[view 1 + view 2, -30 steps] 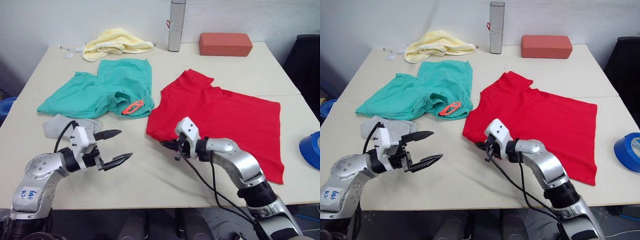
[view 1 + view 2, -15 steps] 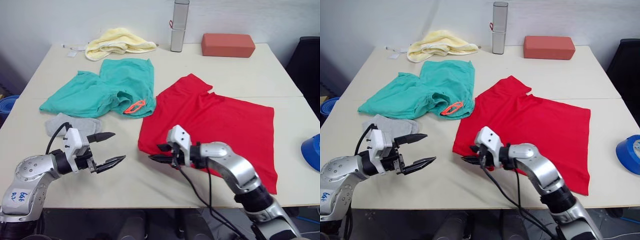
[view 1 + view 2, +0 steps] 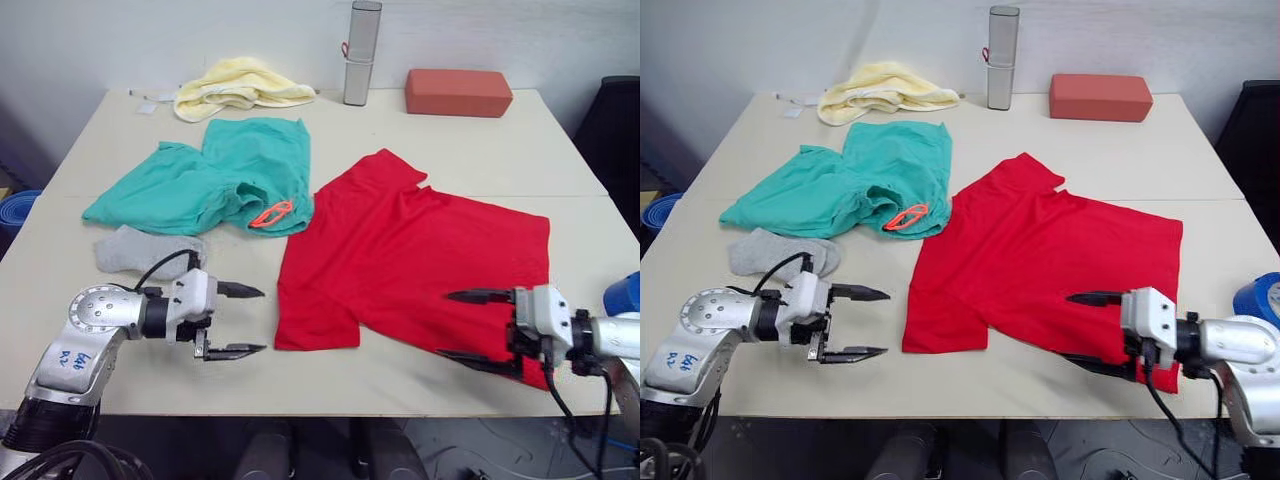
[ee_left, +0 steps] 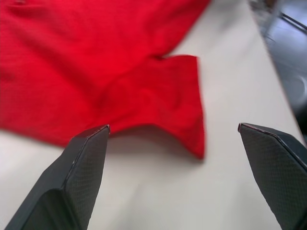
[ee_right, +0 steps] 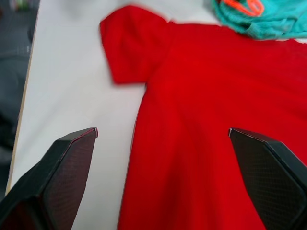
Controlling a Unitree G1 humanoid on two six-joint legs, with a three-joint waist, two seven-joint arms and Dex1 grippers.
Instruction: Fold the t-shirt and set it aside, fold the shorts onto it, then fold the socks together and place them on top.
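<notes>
The red t-shirt (image 3: 410,250) lies spread flat on the table's centre and right, its near sleeve (image 4: 158,91) pointing to the front edge. The teal shorts (image 3: 215,180) with an orange drawstring loop (image 3: 266,214) lie to its left. Grey socks (image 3: 145,248) sit in front of the shorts. My left gripper (image 3: 258,321) stands open just left of the near sleeve, holding nothing. My right gripper (image 3: 447,325) is open and empty at the shirt's front right hem, fingers pointing left over the fabric.
A pale yellow towel (image 3: 240,82), a silver cylinder (image 3: 360,40) and a red-brown block (image 3: 458,92) stand along the table's back. A blue roll (image 3: 625,295) sits at the right edge. The table's front edge runs just below both grippers.
My right gripper opened, let go of the shirt's sleeve edge, and swung right to the front hem. The left gripper shifted a little right toward the sleeve.
</notes>
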